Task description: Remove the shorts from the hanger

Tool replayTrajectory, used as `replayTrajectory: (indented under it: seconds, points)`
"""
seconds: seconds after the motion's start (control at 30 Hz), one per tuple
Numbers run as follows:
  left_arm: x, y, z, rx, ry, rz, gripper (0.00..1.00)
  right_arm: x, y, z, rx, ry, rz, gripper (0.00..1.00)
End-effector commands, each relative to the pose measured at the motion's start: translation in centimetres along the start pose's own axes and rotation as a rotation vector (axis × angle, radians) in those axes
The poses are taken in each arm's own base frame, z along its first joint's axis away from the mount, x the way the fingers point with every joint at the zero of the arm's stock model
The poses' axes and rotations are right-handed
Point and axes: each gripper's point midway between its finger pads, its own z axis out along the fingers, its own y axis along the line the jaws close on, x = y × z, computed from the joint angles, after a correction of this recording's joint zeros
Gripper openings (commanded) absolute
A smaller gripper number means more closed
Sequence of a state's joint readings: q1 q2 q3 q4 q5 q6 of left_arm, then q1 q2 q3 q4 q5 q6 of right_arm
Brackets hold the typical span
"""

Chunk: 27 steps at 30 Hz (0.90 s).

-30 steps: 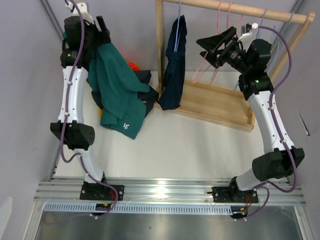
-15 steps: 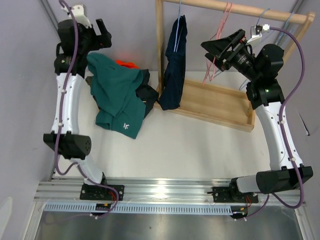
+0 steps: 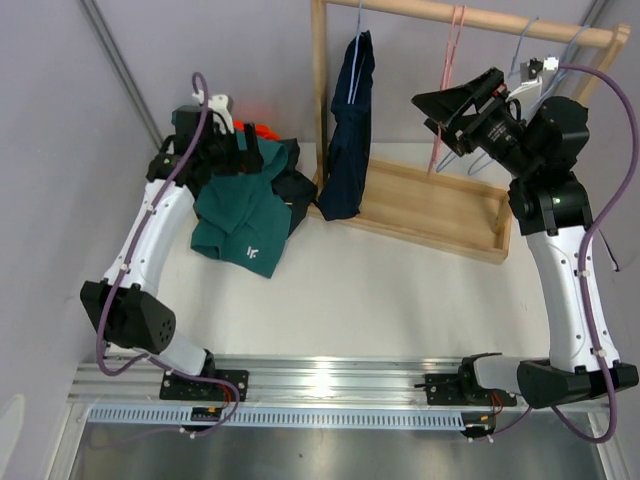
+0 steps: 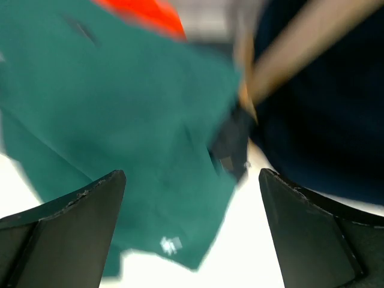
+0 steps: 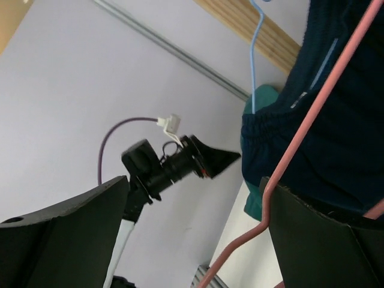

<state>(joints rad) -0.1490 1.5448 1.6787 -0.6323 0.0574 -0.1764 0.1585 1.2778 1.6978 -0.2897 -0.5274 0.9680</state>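
Note:
The navy blue shorts [image 3: 345,130] hang on a light blue hanger [image 5: 255,54] at the left end of the wooden rack's rail [image 3: 470,15]. The teal green shorts [image 3: 240,215] lie on top of a pile on the table, with orange shorts [image 3: 262,130] and black shorts [image 3: 296,186] under them. Olive green shorts are not in view. My left gripper [image 3: 262,158] is open and empty well above the pile; its wrist view shows the teal shorts [image 4: 120,120] below. My right gripper [image 3: 432,112] is open and empty beside an empty pink hanger [image 3: 448,60], right of the navy shorts [image 5: 327,138].
The wooden rack's base tray [image 3: 440,205] takes up the back right of the table, and its left post [image 3: 320,90] stands next to the pile. More empty hangers [image 3: 520,45] hang at the rail's right end. A grey wall [image 3: 60,150] runs along the left.
My left arm has come down from high by the wall to well above the pile. The teal shorts have dropped from it onto the pile. My right gripper has moved up and right.

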Motion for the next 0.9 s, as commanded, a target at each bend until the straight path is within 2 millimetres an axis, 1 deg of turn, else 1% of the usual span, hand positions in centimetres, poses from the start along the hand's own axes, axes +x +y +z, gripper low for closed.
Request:
replayTrajectory:
  seconds: [0.0,0.03,0.07,0.1,0.13,0.2,0.23,0.3,0.33,0.37,0.4,0.43,0.47,0.53,0.57,0.63,0.67,0.7,0.73,0.77,0.8,0.83,0.87]
  points:
    - [-2.7,-3.7,-6.4,0.125,-0.134,-0.001,0.99,-1.8,0.2,-2.4,0.143,-0.106,-0.132,0.99]
    - [-1.9,-3.8,-6.7,0.121,-0.108,0.011,0.99,-1.4,-1.0,-3.0,0.216,-0.092,-0.133,0.99]
    - [-1.8,-4.3,-7.3,0.129,-0.106,0.032,0.99,-1.6,-1.3,-3.3,0.25,-0.101,-0.152,0.99]
    - [-1.7,-4.3,-7.7,0.128,-0.102,0.04,0.99,-1.7,-1.8,-3.6,0.282,-0.098,-0.194,0.99]
    - [-1.7,-4.3,-8.2,0.124,-0.103,0.044,0.99,-2.0,-2.6,-4.1,0.341,-0.106,-0.203,0.99]
    - [-1.3,-4.0,-8.7,0.108,-0.094,0.05,0.99,-2.0,-4.2,-4.2,0.411,-0.09,-0.243,0.99]
    - [-1.3,-4.0,-9.2,0.105,-0.099,0.052,0.99,-2.1,-4.9,-4.7,0.462,-0.091,-0.254,1.0]
    - [-0.9,-3.8,-9.6,0.097,-0.096,0.052,0.99,-2.0,-6.4,-4.7,0.525,-0.078,-0.277,0.99]
    - [-0.8,-3.8,-10.3,0.098,-0.105,0.055,0.99,-1.4,-7.1,-5.1,0.572,-0.049,-0.309,0.99]
    - [-0.9,-4.1,-10.8,0.106,-0.119,0.057,0.99,-2.6,-7.4,-5.6,0.632,-0.101,-0.34,0.99]
    - [-0.9,-4.3,-11.3,0.113,-0.129,0.057,0.99,-2.5,-7.5,-5.8,0.647,-0.098,-0.356,0.99]
    - [-0.5,-4.3,-11.5,0.115,-0.125,0.058,0.99,-2.4,-7.9,-6.0,0.668,-0.083,-0.377,0.99]
    - [-0.7,-4.5,-12.5,0.124,-0.145,0.061,0.99,-3.1,-8.0,-6.4,0.699,-0.109,-0.395,0.99]
    - [-0.6,-4.5,-13.3,0.129,-0.154,0.063,0.99,-3.1,-8.8,-6.5,0.74,-0.096,-0.412,0.99]
    - [-0.8,-4.6,-14.4,0.136,-0.175,0.063,0.99,-3.2,-8.8,-6.6,0.744,-0.096,-0.426,0.99]
    - [-0.3,-4.5,-15.0,0.136,-0.182,0.061,0.99,-3.8,-8.3,-6.8,0.749,-0.128,-0.441,0.99]
    - [-0.3,-4.5,-16.0,0.145,-0.2,0.059,0.99,-3.9,-7.6,-6.6,0.727,-0.136,-0.44,0.99]
    - [-0.3,-4.7,-16.5,0.157,-0.212,0.059,0.99,-4.2,-5.9,-6.3,0.666,-0.162,-0.446,0.99]
    - [-0.3,-4.8,-17.0,0.167,-0.22,0.056,0.99,-4.3,-4.7,-5.9,0.626,-0.18,-0.451,0.99]
    - [0.3,-4.8,-16.9,0.17,-0.215,0.056,0.99,-3.6,-2.6,-5.2,0.549,-0.175,-0.465,0.99]
    - [0.0,-5.0,-17.9,0.189,-0.244,0.055,0.99,-3.5,0.4,-4.4,0.412,-0.199,-0.476,1.0]
    - [0.1,-5.2,-18.2,0.198,-0.251,0.055,0.99,-3.0,2.0,-3.8,0.324,-0.196,-0.48,0.99]
    - [0.5,-5.1,-18.1,0.2,-0.244,0.054,0.99,-2.1,3.8,-3.2,0.234,-0.178,-0.471,0.99]
